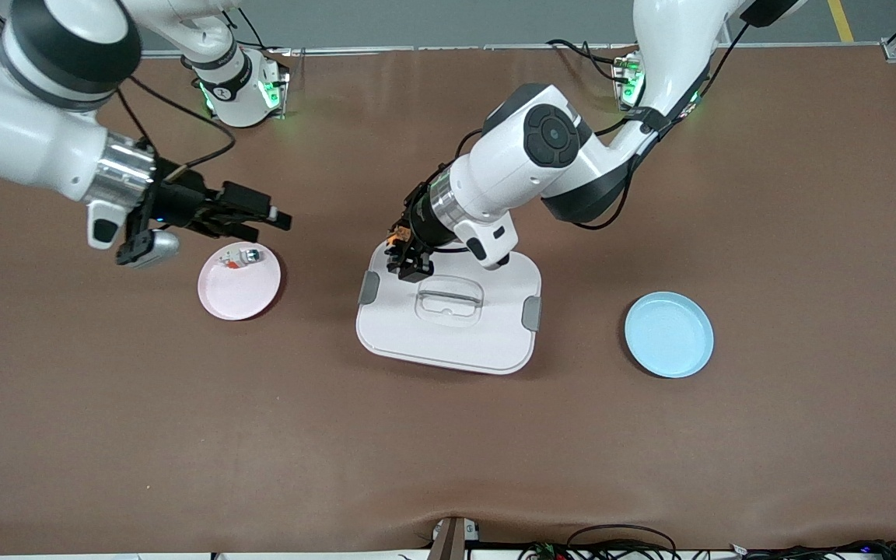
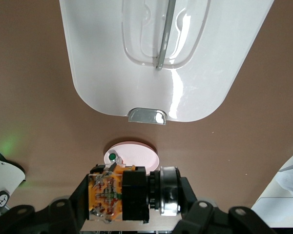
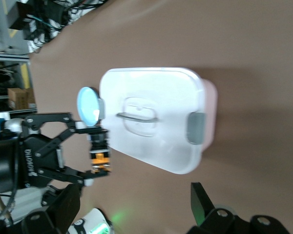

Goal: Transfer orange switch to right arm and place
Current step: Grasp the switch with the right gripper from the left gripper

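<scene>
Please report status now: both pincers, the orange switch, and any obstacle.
Left pincer shut on orange switch, over white lidded box. Right pincer open, over pink plate. Nothing between the pincers.

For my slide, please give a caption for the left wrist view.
Left tool holds the orange switch over the table, near the white lidded box.

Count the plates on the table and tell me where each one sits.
2. The pink plate lies toward the right arm's end of the table, with a small part on it. The blue plate lies toward the left arm's end. The white lidded container sits between them.
</scene>
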Controlling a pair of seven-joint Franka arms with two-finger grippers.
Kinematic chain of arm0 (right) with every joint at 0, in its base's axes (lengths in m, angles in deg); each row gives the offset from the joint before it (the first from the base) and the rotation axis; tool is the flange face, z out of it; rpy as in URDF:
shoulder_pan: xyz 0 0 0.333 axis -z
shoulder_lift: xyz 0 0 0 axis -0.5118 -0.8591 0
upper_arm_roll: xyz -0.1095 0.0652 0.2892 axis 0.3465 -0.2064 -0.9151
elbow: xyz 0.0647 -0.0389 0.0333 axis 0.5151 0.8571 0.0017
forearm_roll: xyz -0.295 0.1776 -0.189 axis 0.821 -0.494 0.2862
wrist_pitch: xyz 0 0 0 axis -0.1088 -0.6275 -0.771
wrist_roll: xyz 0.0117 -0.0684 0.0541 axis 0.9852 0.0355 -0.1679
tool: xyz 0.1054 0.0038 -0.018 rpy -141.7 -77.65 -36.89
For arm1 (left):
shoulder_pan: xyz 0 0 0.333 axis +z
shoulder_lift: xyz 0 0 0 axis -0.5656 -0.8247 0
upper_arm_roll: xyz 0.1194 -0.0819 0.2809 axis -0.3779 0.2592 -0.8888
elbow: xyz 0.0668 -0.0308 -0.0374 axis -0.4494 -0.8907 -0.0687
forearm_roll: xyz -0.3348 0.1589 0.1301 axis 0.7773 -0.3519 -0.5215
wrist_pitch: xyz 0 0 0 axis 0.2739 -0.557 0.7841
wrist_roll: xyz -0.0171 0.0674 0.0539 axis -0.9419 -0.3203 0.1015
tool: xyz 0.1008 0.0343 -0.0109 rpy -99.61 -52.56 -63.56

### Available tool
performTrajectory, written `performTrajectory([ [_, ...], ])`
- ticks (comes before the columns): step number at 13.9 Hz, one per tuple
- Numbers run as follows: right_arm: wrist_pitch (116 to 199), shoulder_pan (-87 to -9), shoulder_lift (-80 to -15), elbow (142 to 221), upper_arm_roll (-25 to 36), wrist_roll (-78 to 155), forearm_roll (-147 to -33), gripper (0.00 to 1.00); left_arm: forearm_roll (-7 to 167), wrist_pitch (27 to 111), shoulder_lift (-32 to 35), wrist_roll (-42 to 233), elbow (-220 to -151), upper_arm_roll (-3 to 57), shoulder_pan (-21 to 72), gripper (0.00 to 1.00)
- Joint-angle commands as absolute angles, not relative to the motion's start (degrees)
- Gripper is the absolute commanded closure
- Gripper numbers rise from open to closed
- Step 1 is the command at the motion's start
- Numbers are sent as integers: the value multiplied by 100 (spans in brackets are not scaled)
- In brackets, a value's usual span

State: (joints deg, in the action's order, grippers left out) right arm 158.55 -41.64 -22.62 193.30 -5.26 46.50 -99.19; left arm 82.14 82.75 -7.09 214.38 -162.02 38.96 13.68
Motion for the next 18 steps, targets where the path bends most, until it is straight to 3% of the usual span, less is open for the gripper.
performTrajectory([
  [1, 16388, -4703, -2088, 19684, -472, 4330, -10417, 0, 8290, 8232, -780, 21554, -16029, 3885, 1265, 100],
  [10, 17329, -5276, -2730, 19701, -472, 4135, -10674, 0, 8273, 8232, -753, 21554, -16029, 3877, 1273, 100],
  [18, 17734, -5548, -2923, 19745, -472, 4100, -11061, 0, 8264, 8224, -674, 21554, -16029, 3877, 1282, 100],
])
